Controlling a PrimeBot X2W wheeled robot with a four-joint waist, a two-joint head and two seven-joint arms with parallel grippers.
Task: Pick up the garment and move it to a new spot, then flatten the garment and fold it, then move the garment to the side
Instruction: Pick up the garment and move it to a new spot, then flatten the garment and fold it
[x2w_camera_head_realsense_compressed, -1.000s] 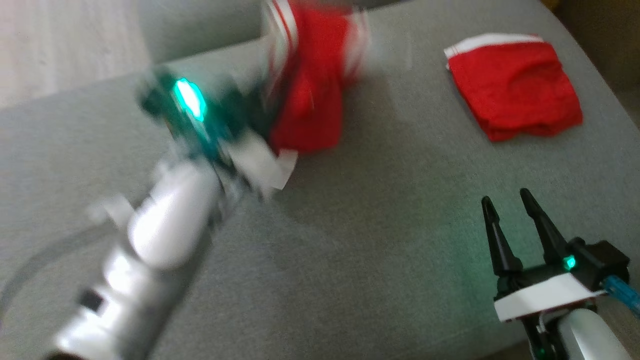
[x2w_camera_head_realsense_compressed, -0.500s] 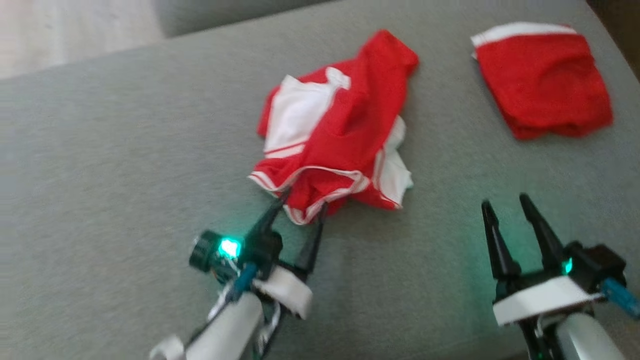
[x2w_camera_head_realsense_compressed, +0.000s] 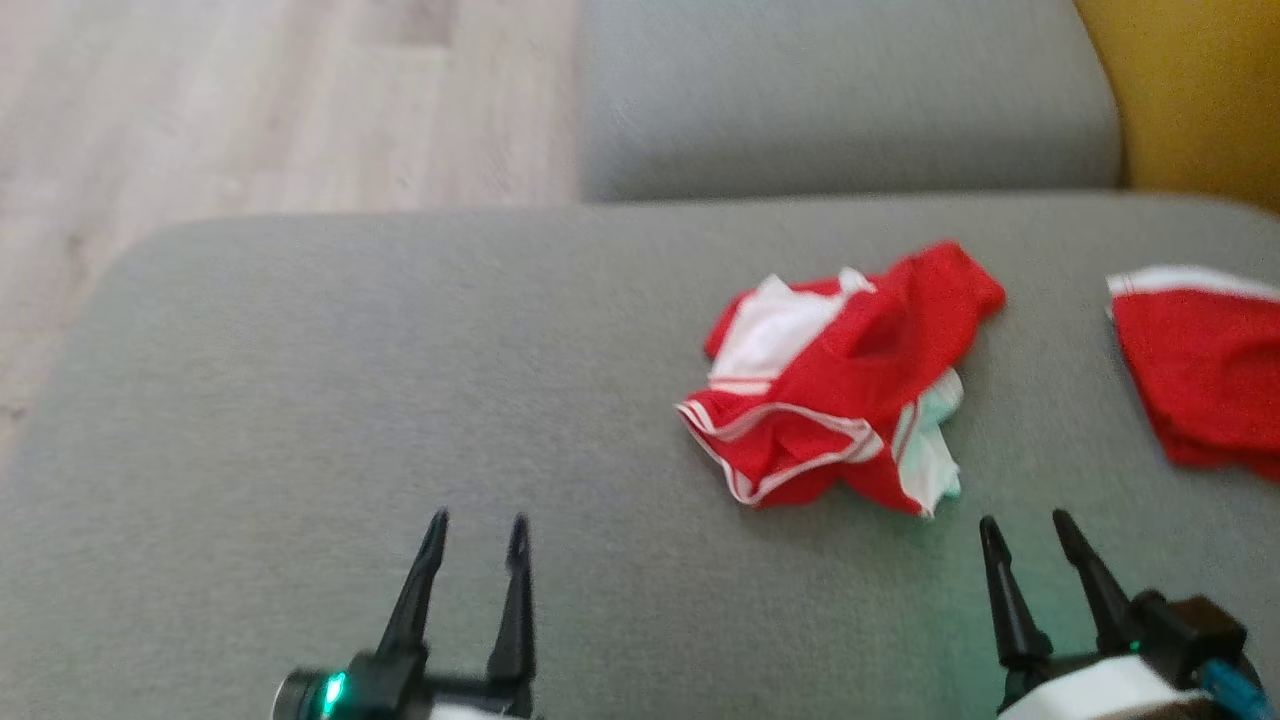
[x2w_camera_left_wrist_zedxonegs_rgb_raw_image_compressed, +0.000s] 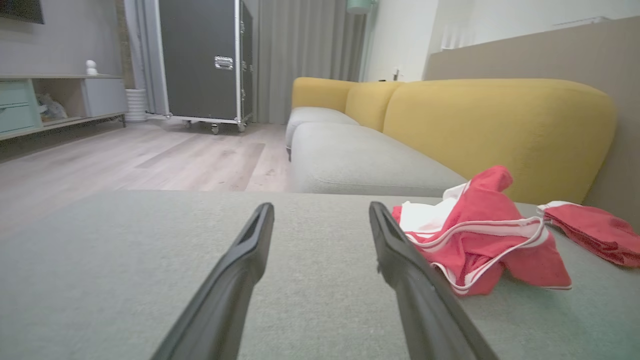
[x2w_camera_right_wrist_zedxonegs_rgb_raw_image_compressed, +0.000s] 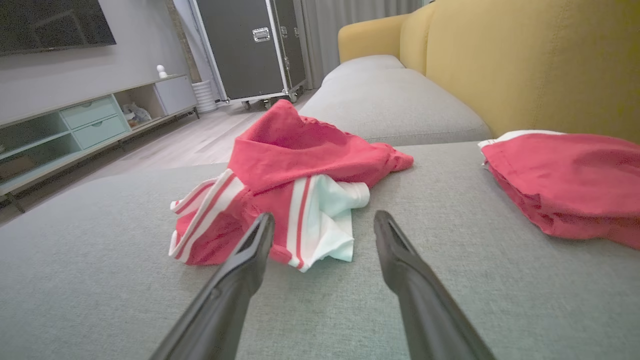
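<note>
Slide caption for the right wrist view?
Open right gripper faces a crumpled red-and-white garment on the grey sofa seat; a folded red garment lies apart.

Ahead of the left pincer (x2w_camera_head_realsense_compressed: 478, 518), bare grey upholstered seat cushion (x2w_camera_head_realsense_compressed: 350, 380) is offered for passage. Ahead-left of the right pincer (x2w_camera_head_realsense_compressed: 1024, 518), the way is blocked by a crumpled red-and-white garment (x2w_camera_head_realsense_compressed: 850, 390); ahead-right, by a folded red cloth (x2w_camera_head_realsense_compressed: 1200, 380).

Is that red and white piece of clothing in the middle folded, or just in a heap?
A heap, not folded: the garment lies bunched on the grey cushion, striped hems and white panels twisted over each other.
</note>
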